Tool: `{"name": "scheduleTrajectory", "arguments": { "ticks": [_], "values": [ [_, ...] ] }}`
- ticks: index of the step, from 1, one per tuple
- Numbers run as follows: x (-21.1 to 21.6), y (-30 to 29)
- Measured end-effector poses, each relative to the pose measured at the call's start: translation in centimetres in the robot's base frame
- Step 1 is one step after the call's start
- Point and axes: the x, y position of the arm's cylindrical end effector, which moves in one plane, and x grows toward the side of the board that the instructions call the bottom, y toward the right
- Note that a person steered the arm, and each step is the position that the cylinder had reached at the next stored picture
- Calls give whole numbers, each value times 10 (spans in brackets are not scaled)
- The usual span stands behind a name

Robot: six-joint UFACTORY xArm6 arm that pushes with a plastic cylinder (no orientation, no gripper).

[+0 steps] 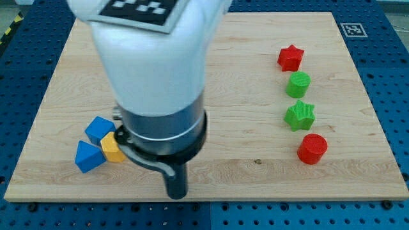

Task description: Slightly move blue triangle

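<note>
The blue triangle (88, 156) lies at the board's lower left. A yellow block (113, 148) touches its right side, and a blue cube (99, 130) sits just above the two. My tip (176, 195) is near the board's bottom edge. It is to the right of this cluster and slightly lower, well apart from the blue triangle and touching no block. The arm's wide white and dark body hides the board's middle.
Down the view's right side stand a red star (291, 57), a green cylinder (298, 84), a green star (300, 115) and a red cylinder (312, 149). The wooden board (57, 83) ends just below my tip.
</note>
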Motion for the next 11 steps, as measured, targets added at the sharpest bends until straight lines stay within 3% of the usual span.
{"name": "scheduleTrajectory", "arguments": {
  "ticks": [3, 7, 11],
  "values": [
    [0, -77],
    [-37, -106],
    [-41, -135]
  ]
}}
